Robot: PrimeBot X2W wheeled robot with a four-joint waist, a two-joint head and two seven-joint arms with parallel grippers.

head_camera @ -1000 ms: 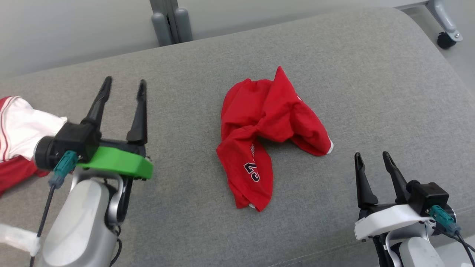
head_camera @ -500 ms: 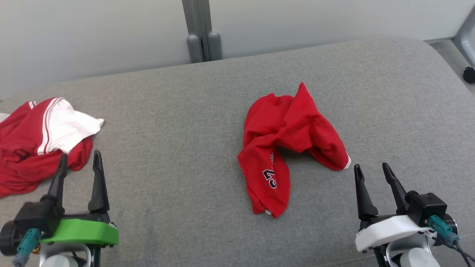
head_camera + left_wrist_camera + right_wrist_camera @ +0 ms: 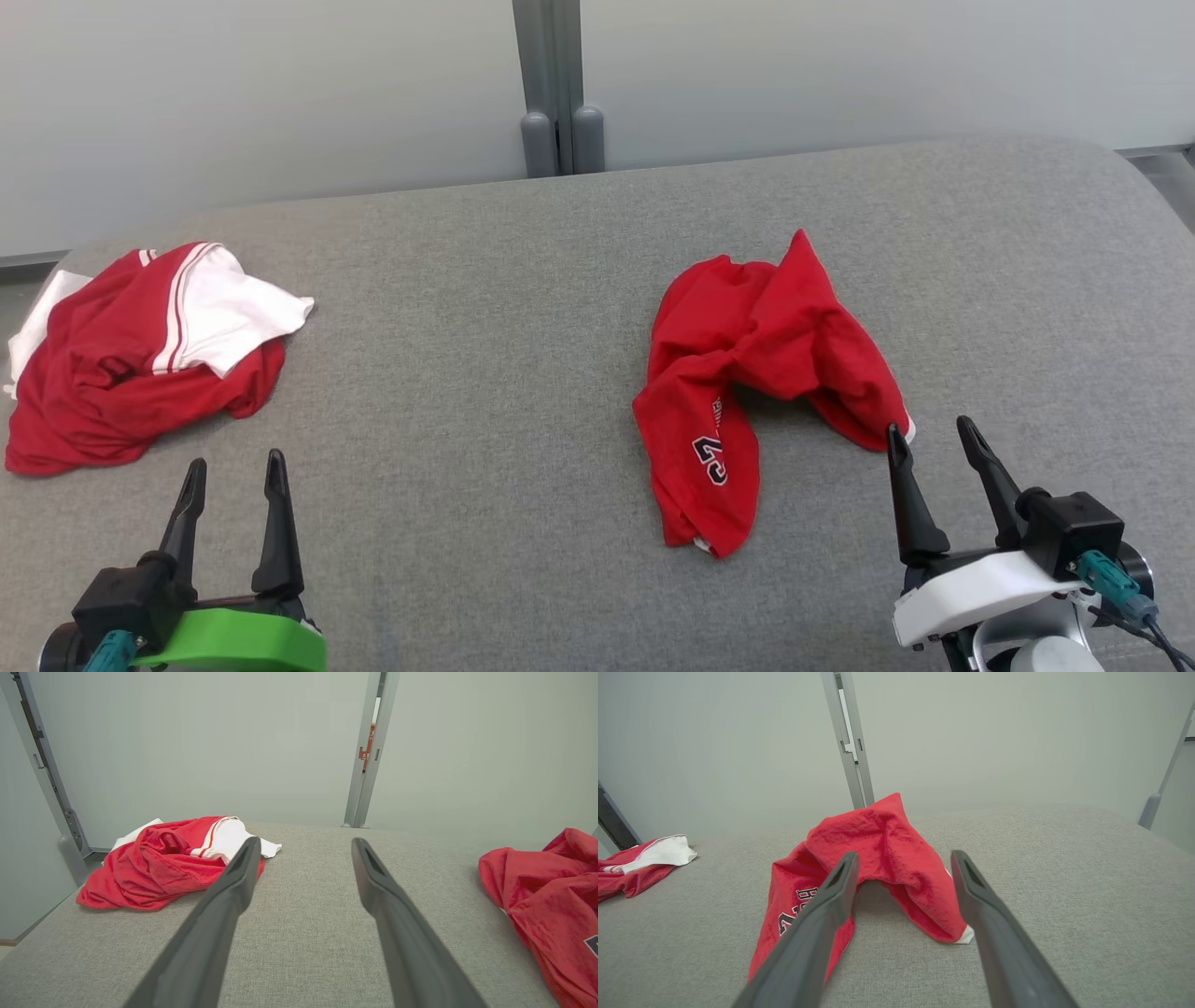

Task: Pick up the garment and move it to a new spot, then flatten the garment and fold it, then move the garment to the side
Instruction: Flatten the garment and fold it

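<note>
Both grippers hover low at the near edge of the grey fabric-covered table [image 3: 523,308]. The left gripper [image 3: 235,460] and right gripper [image 3: 929,426] each have their fingers parted fairly wide and hold nothing.

The red garment [image 3: 775,345] lies crumpled right of centre, number print [image 3: 709,460] facing up. Its white-trimmed corner [image 3: 965,937] sits just beyond the right fingers. A second red-and-white garment [image 3: 140,364] lies far left, well apart; we judge it is not the target.

Step in hand, as we read it: the pickup, not yet begun.

- We would use the right gripper, since it is nearest.
- Aim for a raised fold rather than flat cloth.
- Close fully before lifting.
- Risk: a bunched grip pinches several layers at once, which makes flattening harder later.
</note>
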